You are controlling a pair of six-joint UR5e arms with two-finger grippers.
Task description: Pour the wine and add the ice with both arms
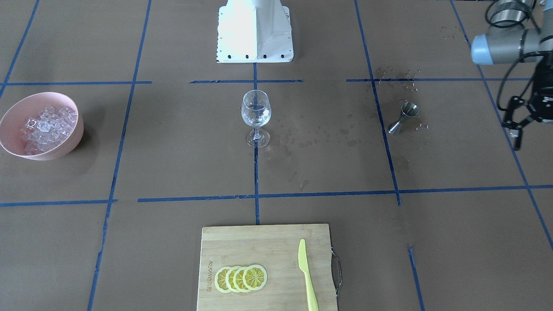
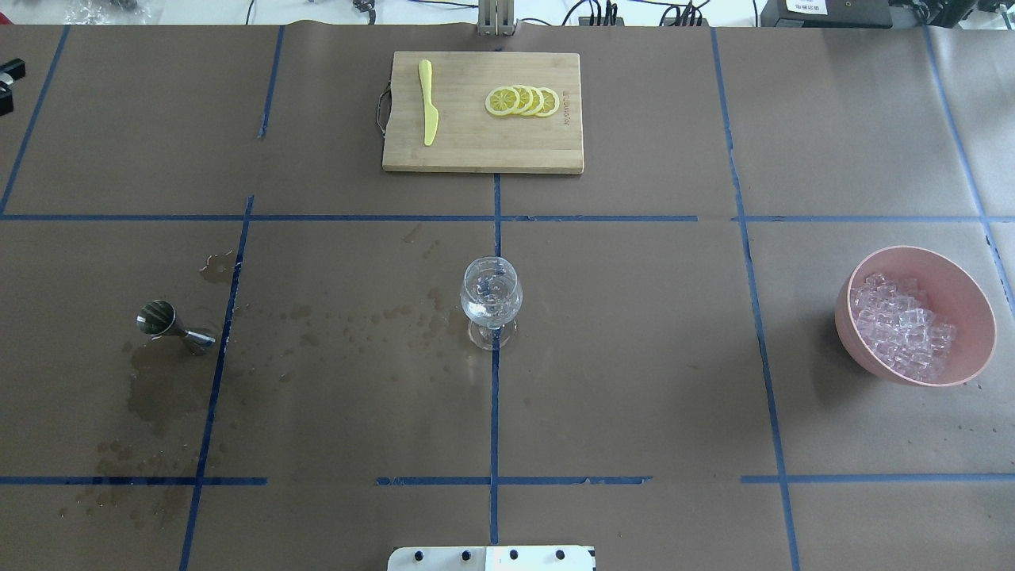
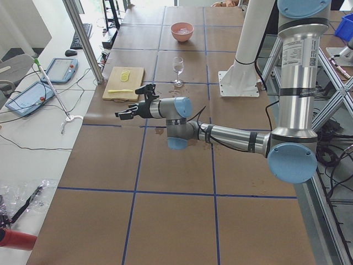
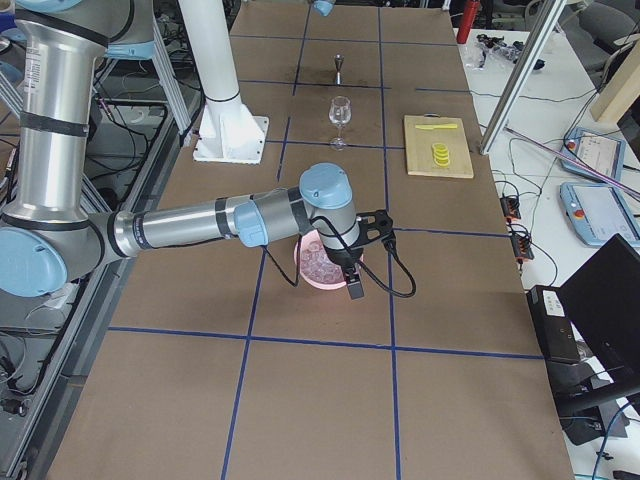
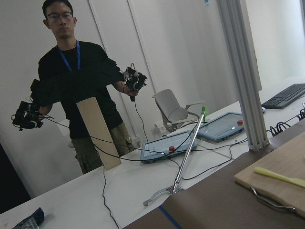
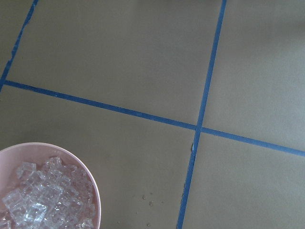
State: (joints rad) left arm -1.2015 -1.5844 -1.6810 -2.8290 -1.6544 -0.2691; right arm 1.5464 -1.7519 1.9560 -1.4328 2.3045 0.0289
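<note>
Overall: a table (image 2: 634, 357) under brown paper ruled with blue tape; the left arm (image 3: 231, 137) and the right arm (image 4: 190, 225) both reach out over it.
Left gripper (image 1: 510, 131): at the right edge of the front-facing view, above the paper. Its black fingers stand apart with nothing between them.
Right gripper (image 4: 352, 275): seen only in the right side view, so the spread of its fingers cannot be told.
Wine (image 1: 255, 116), position: inside the stemmed glass (image 2: 491, 301) at frame centre, well apart from the left gripper. The jigger (image 1: 404, 116) lies between the two.
Ice (image 2: 904, 329), position: in the pink bowl (image 2: 975, 309) at centre right of the overhead view. In the right side view the right gripper overlaps the bowl's right rim. The right wrist view holds the bowl in its lower left corner.
Wine, appearance: a small clear, colourless measure low in the upright glass. A dark wet patch (image 2: 158, 388) stains the paper below the jigger, with smaller spots toward the glass.
Ice, appearance: a heap of small glassy, irregular cubes.
Jigger: steel, standing upright.
Cutting board (image 2: 484, 151): top centre of the overhead view, bearing lemon slices (image 2: 522, 101) and a yellow knife (image 2: 428, 103).
</note>
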